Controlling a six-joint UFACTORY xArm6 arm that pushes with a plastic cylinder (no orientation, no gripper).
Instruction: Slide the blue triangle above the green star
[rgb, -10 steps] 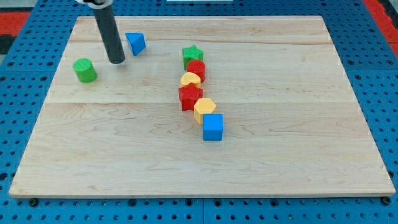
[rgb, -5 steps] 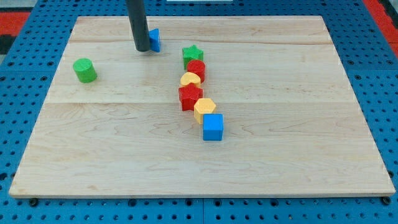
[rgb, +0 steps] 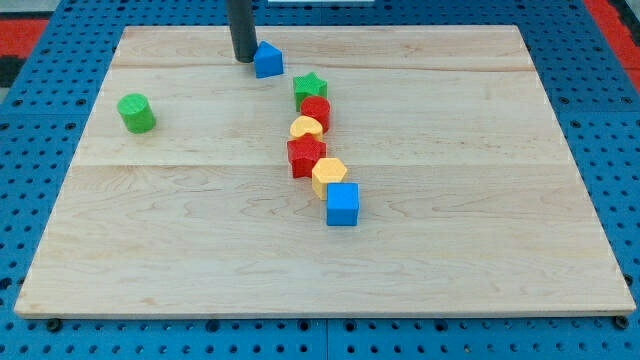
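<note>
The blue triangle (rgb: 267, 60) lies near the board's top edge, up and to the left of the green star (rgb: 310, 86), with a small gap between them. My tip (rgb: 243, 58) touches the board just left of the blue triangle, right against its left side. The rod rises from there out of the view's top.
Below the green star runs a touching chain: a red cylinder (rgb: 316, 111), a yellow half-round block (rgb: 306, 128), a red star (rgb: 305, 156), a yellow hexagon (rgb: 328, 175) and a blue cube (rgb: 342, 203). A green cylinder (rgb: 136, 113) stands alone at the left. The wooden board (rgb: 480, 200) lies on blue pegboard.
My tip has moved right and up along the board, from left of the triangle, pushing the blue triangle rightward toward the green star. The other blocks have not moved.
</note>
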